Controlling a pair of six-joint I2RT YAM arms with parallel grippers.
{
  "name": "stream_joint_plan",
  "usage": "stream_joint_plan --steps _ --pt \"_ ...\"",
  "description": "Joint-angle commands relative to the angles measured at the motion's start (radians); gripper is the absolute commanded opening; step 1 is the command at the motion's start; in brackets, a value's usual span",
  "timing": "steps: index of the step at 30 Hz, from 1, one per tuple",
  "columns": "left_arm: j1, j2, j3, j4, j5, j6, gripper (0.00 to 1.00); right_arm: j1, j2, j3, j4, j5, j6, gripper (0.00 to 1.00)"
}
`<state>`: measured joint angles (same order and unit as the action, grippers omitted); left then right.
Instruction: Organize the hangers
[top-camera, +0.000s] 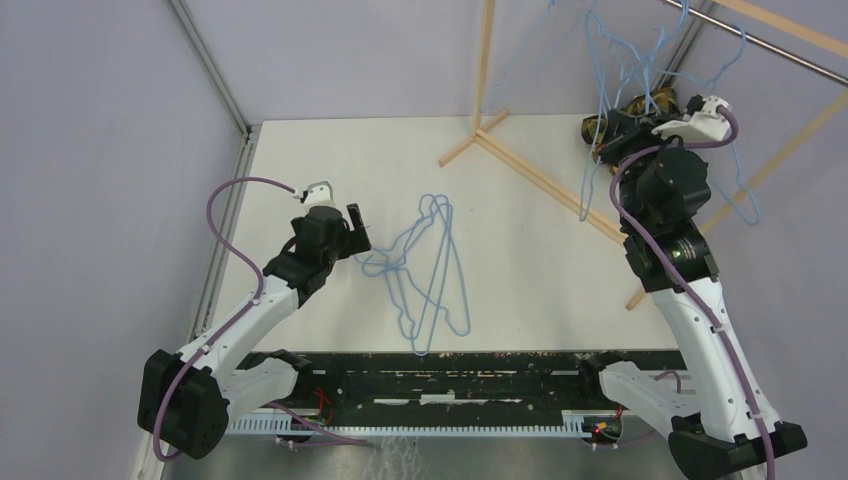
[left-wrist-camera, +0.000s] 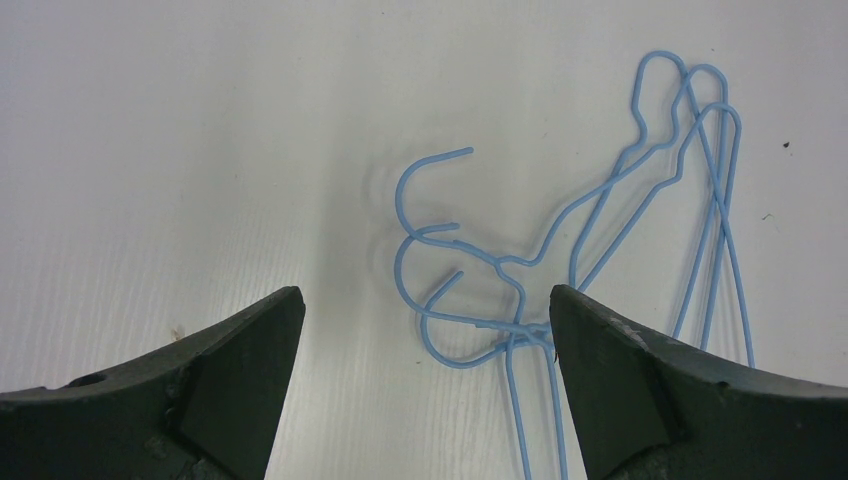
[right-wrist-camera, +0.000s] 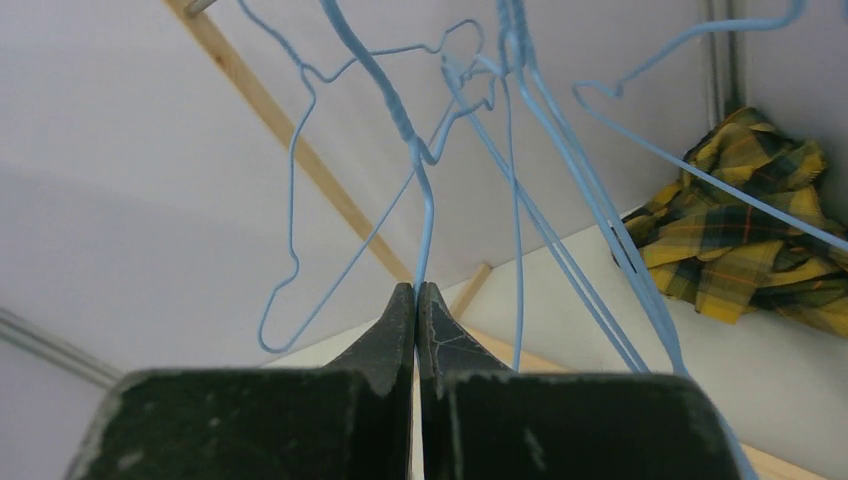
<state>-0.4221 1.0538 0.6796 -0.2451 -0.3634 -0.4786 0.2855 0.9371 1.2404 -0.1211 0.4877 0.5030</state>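
Observation:
Three light-blue wire hangers (top-camera: 428, 270) lie overlapped in the middle of the table, hooks pointing left. My left gripper (top-camera: 352, 230) is open and empty just left of those hooks. In the left wrist view the hooks (left-wrist-camera: 440, 255) lie between and just beyond my open gripper (left-wrist-camera: 427, 325). My right gripper (top-camera: 607, 135) is raised at the rack and shut on the wire of one hanger (right-wrist-camera: 424, 190), just below its twisted neck, at my gripper (right-wrist-camera: 416, 292). Several more hangers (top-camera: 640, 55) hang tangled from the rail above.
The wooden rack frame (top-camera: 530, 172) stands on the table's back right, with a metal rail (top-camera: 770, 42) across the top. A yellow-black plaid cloth (right-wrist-camera: 745, 235) lies at the rack's foot by the wall. A grey wall and metal post (top-camera: 210, 65) bound the left.

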Motion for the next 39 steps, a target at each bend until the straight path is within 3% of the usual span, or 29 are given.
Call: stream_joint_plan --steps 1,13,23,29,39 --pt "0.002 0.000 0.001 0.046 0.002 -0.018 0.99 -0.003 0.038 0.110 -0.041 -0.184 -0.069 0.01" --pt "0.002 0.017 0.010 0.051 0.000 -0.013 0.99 -0.003 0.203 0.209 0.035 -0.223 -0.095 0.01" --pt "0.001 0.036 0.006 0.047 -0.009 -0.009 0.99 -0.006 0.325 0.273 0.179 -0.143 -0.125 0.01" --pt "0.001 0.055 0.004 0.057 -0.008 -0.011 0.99 -0.008 0.287 0.255 0.181 -0.181 -0.105 0.01" --pt "0.002 0.068 0.004 0.070 0.006 -0.014 0.99 -0.008 0.091 0.133 0.024 -0.244 0.005 0.01"
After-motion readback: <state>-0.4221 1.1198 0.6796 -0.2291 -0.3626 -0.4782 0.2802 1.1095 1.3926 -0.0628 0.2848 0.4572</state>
